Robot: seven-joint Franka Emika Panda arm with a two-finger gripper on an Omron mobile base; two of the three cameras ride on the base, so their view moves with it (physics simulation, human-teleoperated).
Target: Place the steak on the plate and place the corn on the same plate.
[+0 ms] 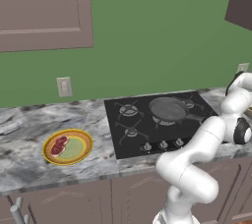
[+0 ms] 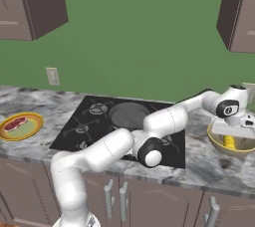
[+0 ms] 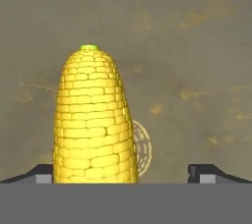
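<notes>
We see our end effector (image 3: 126, 171) spread wide over the tan round bowl (image 2: 219, 147) at the right of the marbled desk (image 1: 29, 164), beside the yellow corn cob (image 3: 93, 120). The red marbled steak (image 1: 59, 145) lies on the yellow-rimmed, green-centred plate (image 1: 81, 156), well apart to the left.

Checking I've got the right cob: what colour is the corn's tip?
Green, capping the yellow corn; the hand view shows it best.

My two base cameras look forward and down from behind the arm, left and right, sharing the worktop (image 1: 29, 120), stove (image 2: 99, 121) and plate (image 1: 67, 146) far off to the tool's left, while my hand camera sits close above the corn (image 3: 93, 120).
</notes>
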